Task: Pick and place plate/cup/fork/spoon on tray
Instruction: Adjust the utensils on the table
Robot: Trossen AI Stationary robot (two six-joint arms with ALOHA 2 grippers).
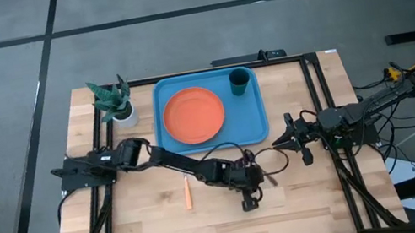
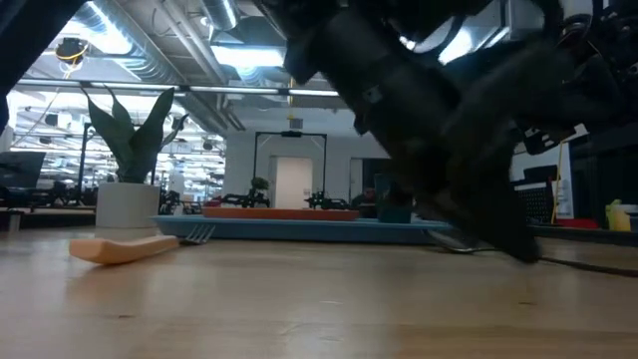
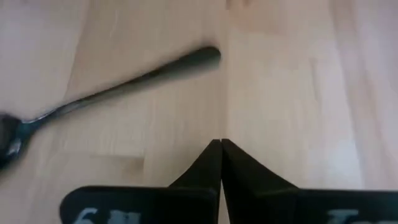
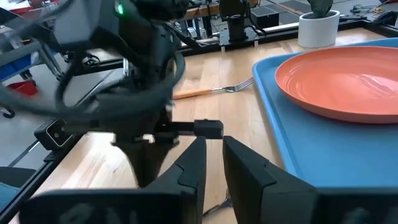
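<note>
Spoon (image 3: 106, 93): dark, lying flat on the bare wooden worktop (image 1: 150, 229), off the tray, just ahead of the left gripper (image 3: 221, 149), whose fingers are pressed together and hold nothing. Tray (image 1: 255, 117): light blue, carrying the orange plate (image 1: 193, 116) and, in its corner, the teal cup (image 1: 240, 81). Fork (image 1: 188, 193): on the worktop, near the left arm. Right gripper (image 4: 214, 158): beside the tray, fingers narrowly parted, holding nothing.
</note>
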